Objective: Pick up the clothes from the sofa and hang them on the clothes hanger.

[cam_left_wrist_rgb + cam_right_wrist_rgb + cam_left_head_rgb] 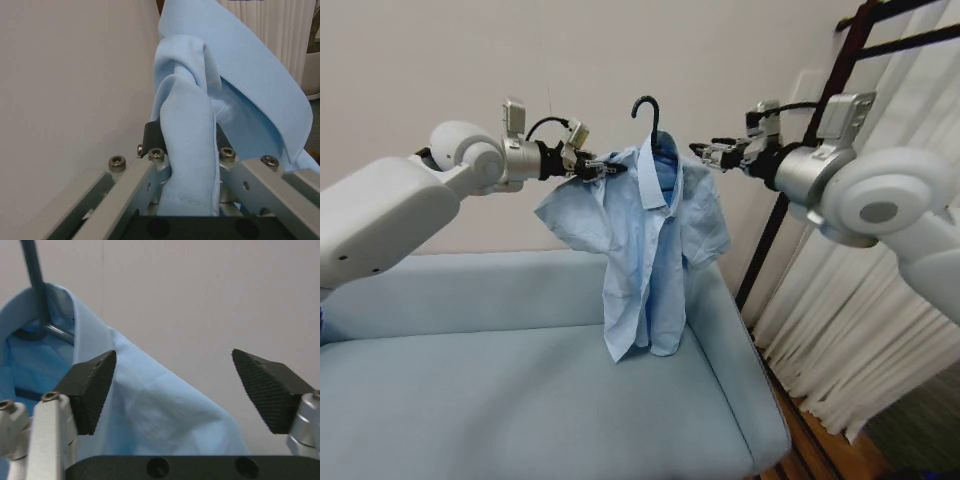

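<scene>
A light blue shirt (645, 250) hangs on a dark hanger (647, 108), held in the air above the sofa (520, 380). My left gripper (600, 168) is shut on the shirt's shoulder; in the left wrist view the bunched fabric (190, 150) is pinched between the fingers (150, 135). At the shirt's other shoulder my right gripper (705, 152) stands open. In the right wrist view its two black pads (92, 387) are spread wide just in front of the shirt (150, 410), with the hanger stem (35, 270) rising from the collar.
A dark wooden clothes rack (850, 50) stands at the right behind my right arm, beside white curtains (840, 330). A plain wall lies behind the shirt. The sofa's right arm (740, 340) ends near the rack's leg.
</scene>
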{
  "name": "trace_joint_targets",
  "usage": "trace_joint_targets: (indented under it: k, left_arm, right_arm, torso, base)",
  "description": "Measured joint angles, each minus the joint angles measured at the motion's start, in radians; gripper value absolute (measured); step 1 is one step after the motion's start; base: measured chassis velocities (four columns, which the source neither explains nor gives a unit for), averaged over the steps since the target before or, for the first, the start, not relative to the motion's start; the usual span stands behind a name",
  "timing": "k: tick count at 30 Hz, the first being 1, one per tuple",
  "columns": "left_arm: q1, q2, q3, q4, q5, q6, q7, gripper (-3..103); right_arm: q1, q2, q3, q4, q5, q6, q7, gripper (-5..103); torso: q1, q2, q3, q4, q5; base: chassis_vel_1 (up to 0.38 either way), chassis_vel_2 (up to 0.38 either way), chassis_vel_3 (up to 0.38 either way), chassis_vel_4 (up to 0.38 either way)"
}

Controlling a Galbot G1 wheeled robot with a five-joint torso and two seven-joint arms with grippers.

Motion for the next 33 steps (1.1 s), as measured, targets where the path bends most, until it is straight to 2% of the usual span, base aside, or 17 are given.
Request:
trace_joint_targets:
  k: [1,2,3,4,5,7,8,12,13,16,18,19,24,28,30,33]
  left_arm:
    - [0.002,0.008,0.000,0.001,0.006,-0.007,0.024,10]
    - [0.002,0.008,0.000,0.001,0.006,-0.007,0.024,10]
    - [0.003,0.014,0.000,0.009,0.021,-0.017,0.062,10]
    - [0.003,0.016,0.000,0.018,0.035,-0.025,0.089,10]
    - [0.003,0.017,0.000,0.029,0.049,-0.035,0.112,10]
    - [0.003,0.018,0.002,0.049,0.078,-0.053,0.155,10]
    - [0.003,0.018,0.002,0.049,0.078,-0.053,0.155,10]
    - [0.005,0.025,0.002,0.064,0.125,-0.082,0.238,10]
    - [0.005,0.025,0.002,0.064,0.125,-0.082,0.238,10]
    - [0.015,0.025,-0.017,0.062,0.140,-0.089,0.276,10]
    - [0.018,0.024,-0.024,0.062,0.146,-0.091,0.291,10]
    - [0.018,0.024,-0.024,0.062,0.146,-0.091,0.291,10]
    - [0.020,0.030,-0.035,0.058,0.152,-0.094,0.310,10]
    - [0.020,0.037,-0.036,0.058,0.152,-0.097,0.315,10]
    - [0.020,0.043,-0.037,0.057,0.152,-0.099,0.317,10]
    - [0.021,0.050,-0.038,0.054,0.152,-0.100,0.319,10]
  right_arm:
    - [0.002,-0.004,-0.004,-0.045,-0.003,-0.005,-0.096,82]
    - [0.002,-0.004,-0.004,-0.045,-0.003,-0.005,-0.096,82]
    - [0.004,-0.007,-0.008,-0.092,0.030,-0.008,-0.228,88]
    - [0.006,-0.007,-0.011,-0.120,0.047,-0.010,-0.318,88]
    - [0.007,-0.006,-0.017,-0.145,0.046,-0.014,-0.392,93]
    - [0.012,0.000,-0.035,-0.174,0.035,-0.024,-0.483,99]
    - [0.012,0.000,-0.035,-0.174,0.035,-0.024,-0.483,99]
    - [0.077,0.033,-0.104,-0.187,0.043,-0.060,-0.501,100]
    - [0.077,0.033,-0.104,-0.187,0.043,-0.060,-0.501,100]
    - [0.168,0.065,-0.218,-0.209,0.035,-0.070,-0.507,100]
    - [0.214,0.083,-0.275,-0.234,0.010,-0.078,-0.539,101]
    - [0.214,0.083,-0.275,-0.234,0.010,-0.078,-0.539,101]
    - [0.332,0.083,-0.423,-0.288,-0.059,-0.078,-0.659,97]
    - [0.361,0.075,-0.460,-0.297,-0.071,-0.079,-0.697,93]
    - [0.370,0.073,-0.473,-0.307,-0.077,-0.079,-0.716,84]
    - [0.375,0.073,-0.475,-0.319,-0.075,-0.079,-0.722,82]
  torso:
    - [0.000,0.000,0.000,0.0000,0.0001]
    - [0.000,0.000,0.000,0.0000,0.0001]
    - [0.000,0.000,0.000,-0.0001,0.0002]
    - [0.000,0.000,0.000,-0.0001,0.0001]
    - [0.000,0.000,0.000,-0.0001,0.0000]
    - [0.000,0.000,0.000,0.0000,0.0002]
    - [0.000,0.000,0.000,0.0000,0.0002]
    - [0.000,0.000,0.000,0.0000,-0.0001]
    - [0.000,0.000,0.000,0.0000,-0.0001]
    - [0.000,0.000,0.000,0.0004,-0.0005]
    - [0.000,0.000,0.000,0.0006,-0.0004]
    - [0.000,0.000,0.000,0.0006,-0.0004]
    - [0.000,0.000,0.000,-0.0004,-0.0001]
    - [0.000,0.000,0.000,-0.0003,0.0000]
    - [0.000,0.000,0.000,0.0000,-0.0001]
    - [0.000,0.000,0.000,0.0001,0.0000]
  base:
    - [0.000,0.000,0.000,0.000]
    - [0.000,0.000,0.000,0.000]
    - [0.000,0.000,0.000,0.000]
    - [0.000,0.000,0.000,0.000]
    - [0.000,0.000,0.000,0.000]
    - [0.000,0.000,0.000,0.000]
    - [0.000,0.000,0.000,0.000]
    - [0.000,0.000,0.000,0.000]
    - [0.000,0.000,0.000,0.000]
    - [0.000,0.000,0.000,0.000]
    - [0.000,0.000,0.000,0.000]
    - [0.000,0.000,0.000,0.000]
    - [0.000,0.000,0.000,0.000]
    - [0.000,0.000,0.000,0.000]
    - [0.000,0.000,0.000,0.000]
    - [0.000,0.000,0.000,0.000]
